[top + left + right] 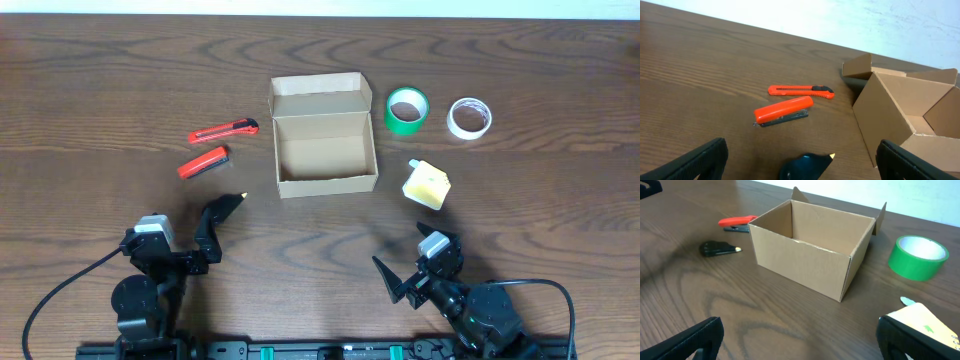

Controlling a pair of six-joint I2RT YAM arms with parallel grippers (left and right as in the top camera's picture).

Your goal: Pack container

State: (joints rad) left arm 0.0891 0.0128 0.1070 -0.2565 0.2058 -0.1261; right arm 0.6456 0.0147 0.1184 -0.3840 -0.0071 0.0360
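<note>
1. While both arms sit low at the near edge of the desk (100,80), the container (326,184) stands upright at mid-desk. Its top is open and its lid flap is folded back on the far side.
2. Left tool (802,145): fingers spread wide apart, gripping nothing, well short of the container.
3. Right tool (800,322): fingers likewise spread wide, gripping nothing, facing a near corner of the container.
4. Left of the container lie an orange box cutter (223,130), an orange stapler (203,161) just nearer, and a black object with a pale tip (228,204) close ahead of the left tool.
5. Right of the container, a green tape roll (407,110) lies near its far corner. A white tape roll (469,118) lies beyond that, and a yellow block (427,185) lies nearer the right tool.
</note>
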